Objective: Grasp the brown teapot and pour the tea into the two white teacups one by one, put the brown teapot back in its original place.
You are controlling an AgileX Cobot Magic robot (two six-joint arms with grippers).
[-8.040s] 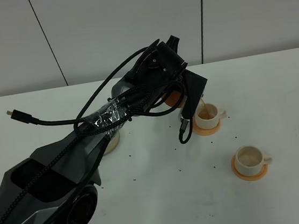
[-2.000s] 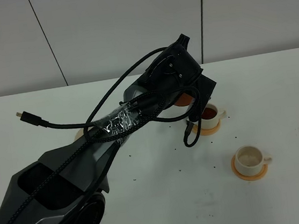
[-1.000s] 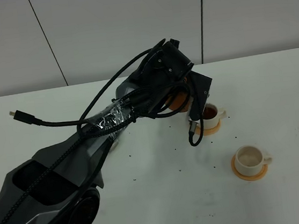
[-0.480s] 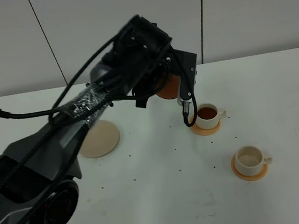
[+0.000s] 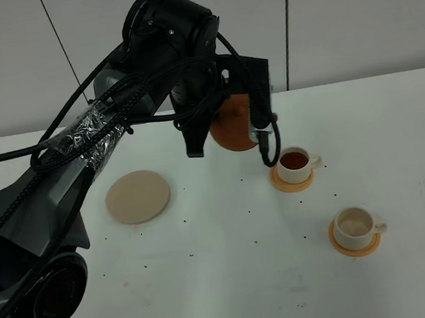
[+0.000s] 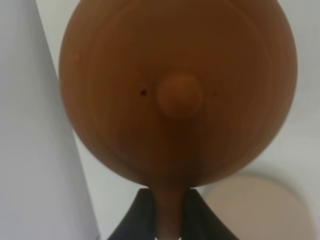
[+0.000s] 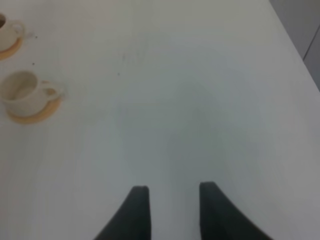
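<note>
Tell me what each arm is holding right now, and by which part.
The left tool holds the brown teapot by its handle, pinched between the two fingers. The right tool is open and holds nothing.

No writing to read at this moment: the brown teapot [image 5: 232,130] is plain clay, the full teacup [image 5: 296,161] and the empty teacup [image 5: 356,225] are bare white. The shiny tape [image 5: 100,133] on the left arm [image 5: 40,195] might hide print, but it's too blurred to tell.

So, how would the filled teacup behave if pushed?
The filled teacup holds tea near its rim, so a push would probably spill. It only rests on an orange coaster, so it might slide. It looks ceramic, likely fragile.
</note>
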